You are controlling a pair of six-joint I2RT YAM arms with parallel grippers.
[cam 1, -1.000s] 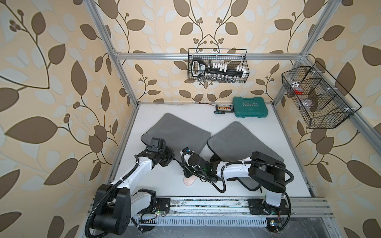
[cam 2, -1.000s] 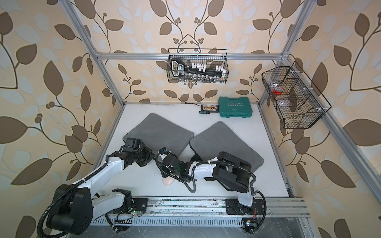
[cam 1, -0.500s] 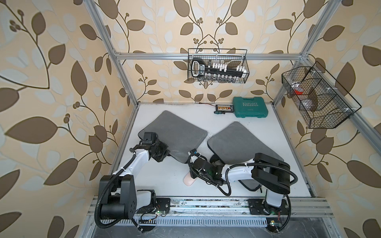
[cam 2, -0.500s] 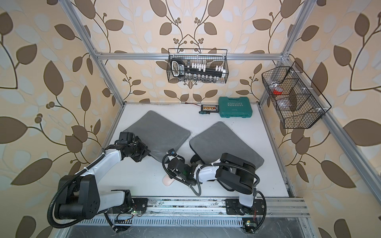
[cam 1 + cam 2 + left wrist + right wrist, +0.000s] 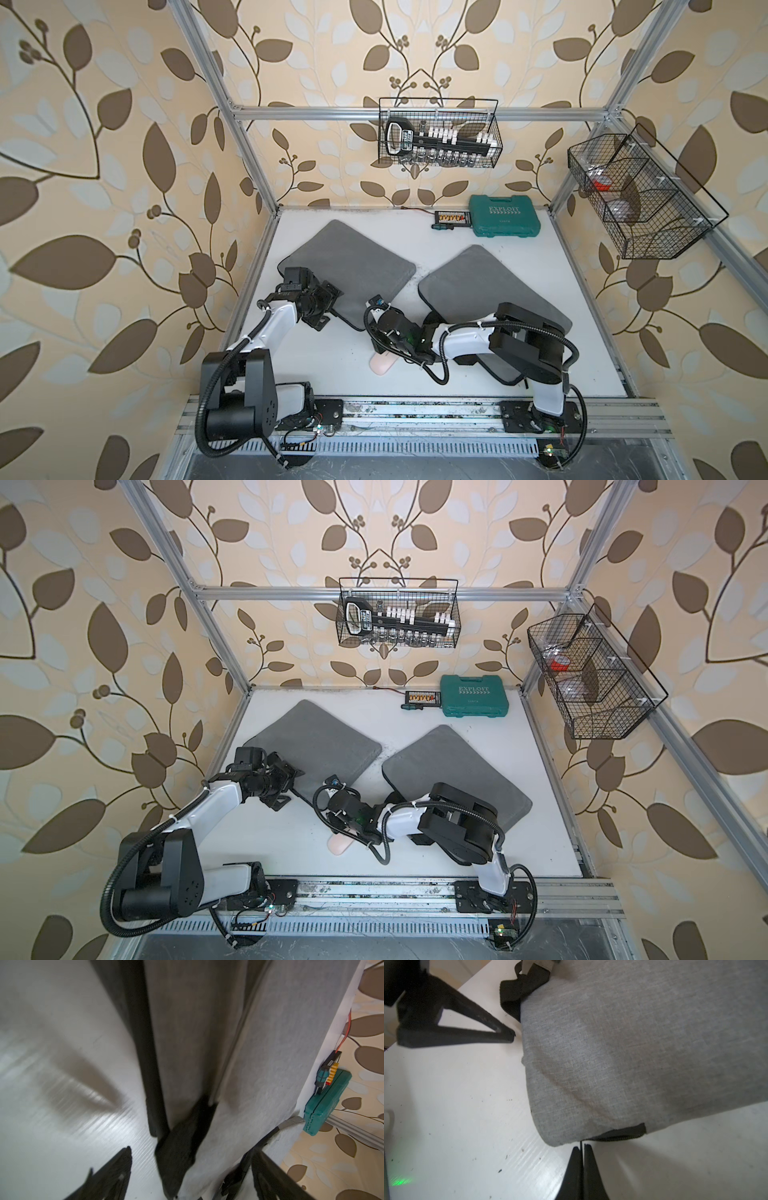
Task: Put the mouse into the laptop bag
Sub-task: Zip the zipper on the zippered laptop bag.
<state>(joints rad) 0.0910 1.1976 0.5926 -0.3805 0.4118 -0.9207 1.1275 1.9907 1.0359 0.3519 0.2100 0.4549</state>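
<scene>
The pale pink mouse (image 5: 383, 364) (image 5: 338, 845) lies on the white table near the front, partly under my right arm. A flat grey laptop bag (image 5: 349, 266) (image 5: 316, 737) lies at the left. My left gripper (image 5: 326, 307) (image 5: 282, 785) (image 5: 191, 1159) is open astride the bag's near-left corner (image 5: 187, 1126) and its black strap end. My right gripper (image 5: 371, 332) (image 5: 322, 808) (image 5: 581, 1147) is at the bag's near corner (image 5: 591, 1064). It is shut on a thin black tab (image 5: 580, 1142) that sticks out of the bag's dark edge.
A second grey bag (image 5: 490, 291) (image 5: 453, 766) lies at the right, partly under my right arm. A green tool case (image 5: 505, 216) and a small bit holder (image 5: 452, 217) stand by the back wall. Wire baskets (image 5: 438, 137) hang on the back and right walls.
The left gripper pulled the bag's corner slightly left while shut, then opened and let it go. The right gripper stayed shut at the bag's near corner.
</scene>
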